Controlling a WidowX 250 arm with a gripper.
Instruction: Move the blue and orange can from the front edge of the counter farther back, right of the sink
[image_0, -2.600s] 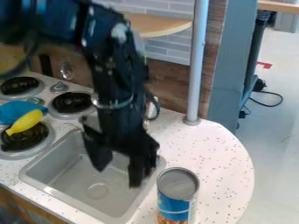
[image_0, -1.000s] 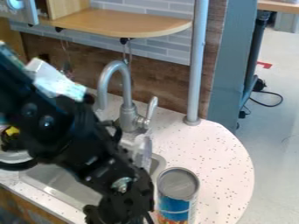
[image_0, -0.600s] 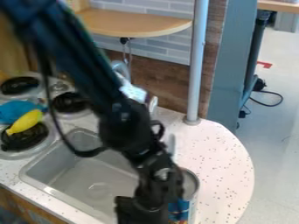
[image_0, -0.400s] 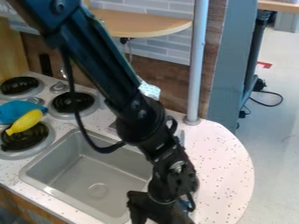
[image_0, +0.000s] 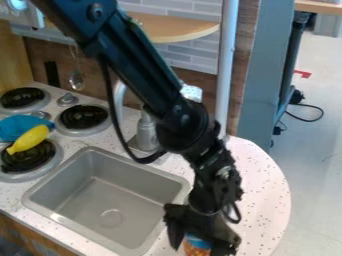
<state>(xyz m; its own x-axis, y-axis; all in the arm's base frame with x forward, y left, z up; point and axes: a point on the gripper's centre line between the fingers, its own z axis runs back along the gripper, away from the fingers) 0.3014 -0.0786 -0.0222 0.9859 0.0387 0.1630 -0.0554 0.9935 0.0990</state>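
Camera view: the arm (image_0: 143, 75) slants down from the upper left to the lower right of the frame, where the gripper (image_0: 202, 246) hangs over the right end of the counter (image_0: 260, 190). Its 2 fingers stand apart, 1 on each side of a can (image_0: 197, 244) with a blue and orange label; the can shows between them near the bottom edge, its top hidden behind the gripper. Whether they touch or grip it, I cannot tell. Just left of the gripper lies the grey sink (image_0: 100, 192), its right rim partly behind the claw. The arm crosses in front of the shelf (image_0: 184, 29) at the top, and partly covers the metal faucet (image_0: 145, 135) near the middle. A black cable (image_0: 113, 110) loops below the arm, over the sink's back corner. Right of the arm, a pale post (image_0: 226, 75) rises from the counter, with a blue-grey panel (image_0: 262, 75) beside it. At the left are 3 black burners (image_0: 83, 117); a yellow object (image_0: 29, 139) rests over the nearest, against a blue item (image_0: 20, 127). Above them hangs a spoon (image_0: 77, 80).
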